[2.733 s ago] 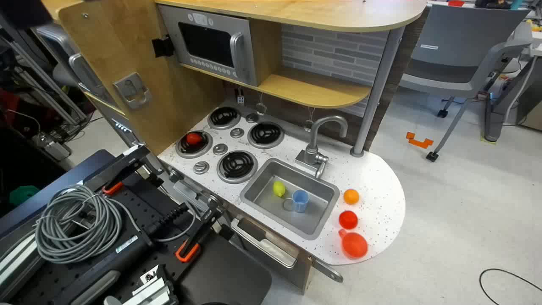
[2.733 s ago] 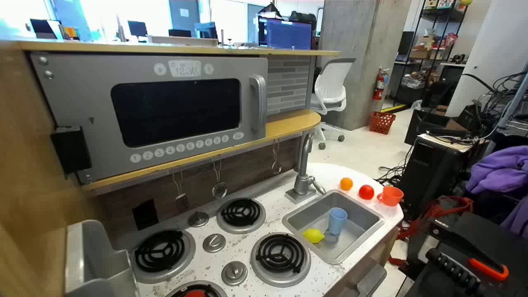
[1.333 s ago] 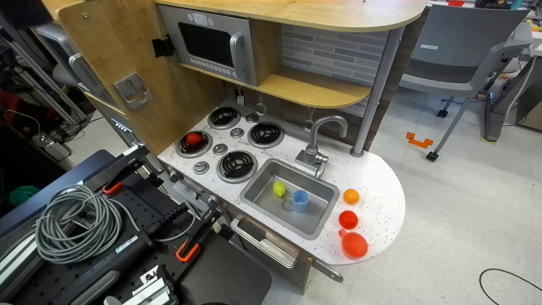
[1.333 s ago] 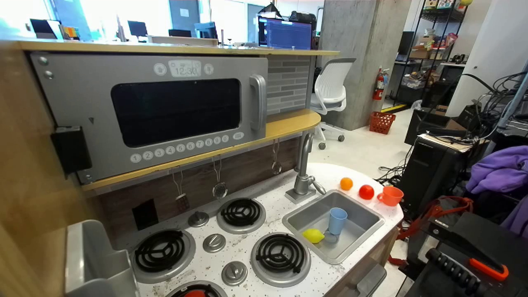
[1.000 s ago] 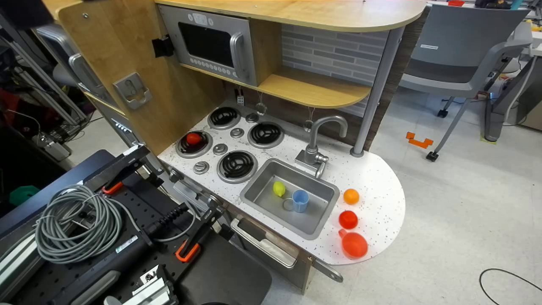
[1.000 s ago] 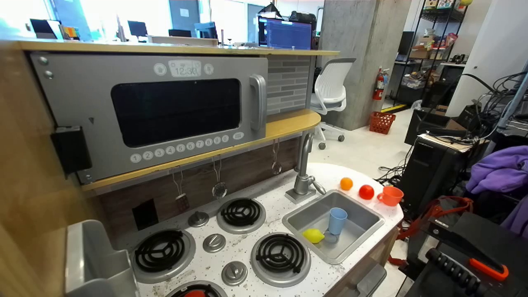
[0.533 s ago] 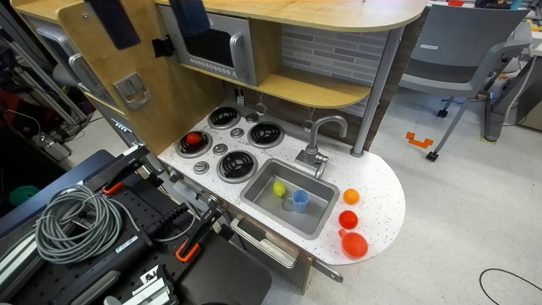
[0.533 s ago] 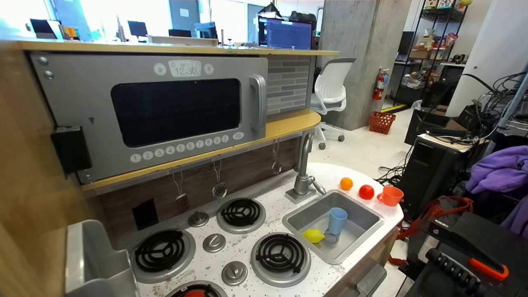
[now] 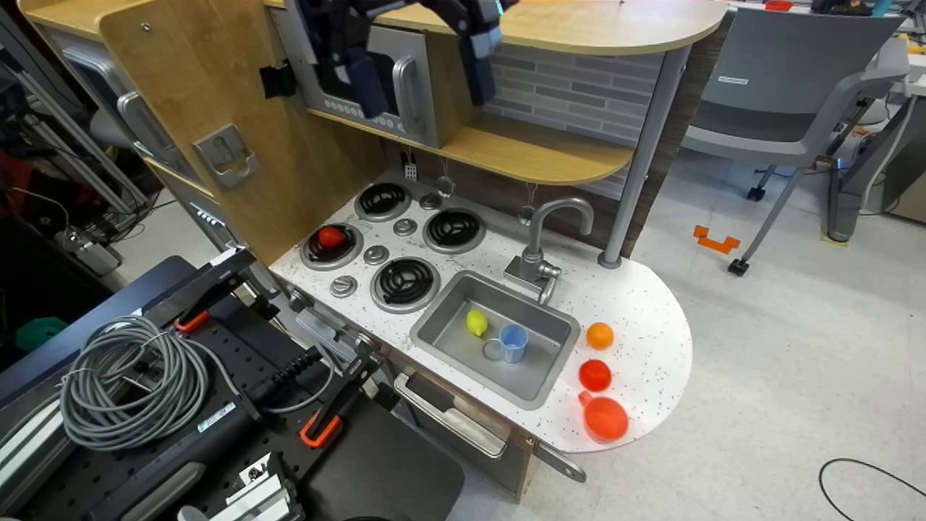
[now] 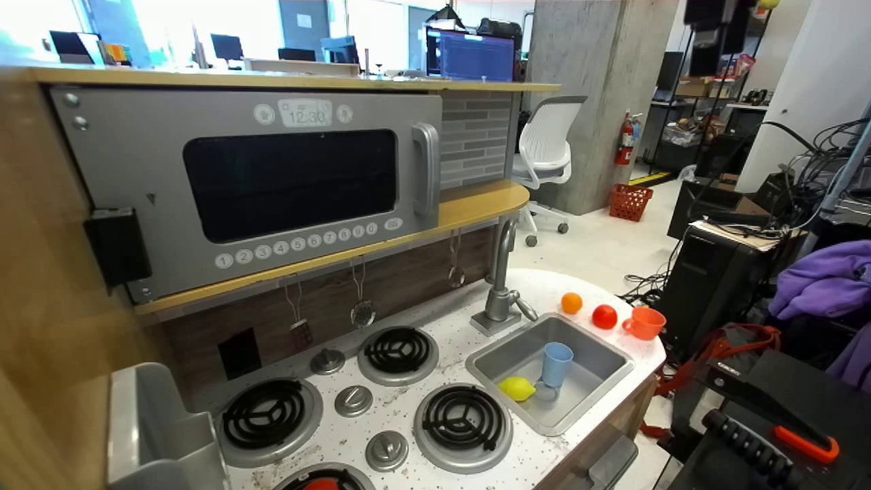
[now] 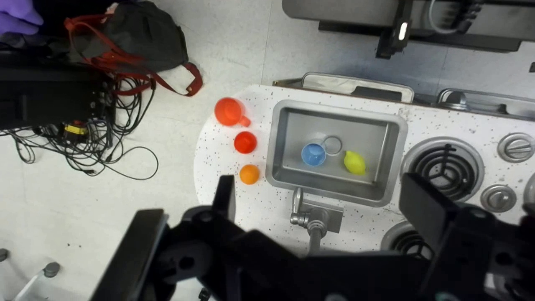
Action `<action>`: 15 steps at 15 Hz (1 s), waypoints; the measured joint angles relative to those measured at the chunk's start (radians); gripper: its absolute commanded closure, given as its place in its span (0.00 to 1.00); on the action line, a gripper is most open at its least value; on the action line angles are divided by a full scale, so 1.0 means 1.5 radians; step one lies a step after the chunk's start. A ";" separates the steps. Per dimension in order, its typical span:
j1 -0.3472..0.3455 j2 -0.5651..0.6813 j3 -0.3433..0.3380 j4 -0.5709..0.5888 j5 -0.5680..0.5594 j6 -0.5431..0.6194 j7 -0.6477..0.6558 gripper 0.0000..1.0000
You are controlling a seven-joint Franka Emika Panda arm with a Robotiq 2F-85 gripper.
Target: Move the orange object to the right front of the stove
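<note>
Well below the parted jaws lies a small orange ball (image 11: 249,174). They reach farther into an exterior view than before.

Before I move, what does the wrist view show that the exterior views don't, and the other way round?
Only the wrist view: a black-and-yellow item among cables.
Only the exterior views: the microwave, and a red piece on a burner.
Shared: the orange object, the round red toy and the red-orange cup on the counter, the lemon and the blue cup in the sink, and the stove, which the wrist view cuts off.
</note>
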 measured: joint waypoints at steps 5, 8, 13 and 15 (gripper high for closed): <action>-0.016 0.157 -0.019 0.082 -0.007 0.109 0.000 0.00; -0.025 0.255 -0.028 0.144 -0.007 0.140 0.000 0.00; -0.039 0.399 -0.036 0.241 -0.006 0.164 -0.016 0.00; -0.050 0.457 -0.036 0.280 -0.006 0.167 -0.024 0.00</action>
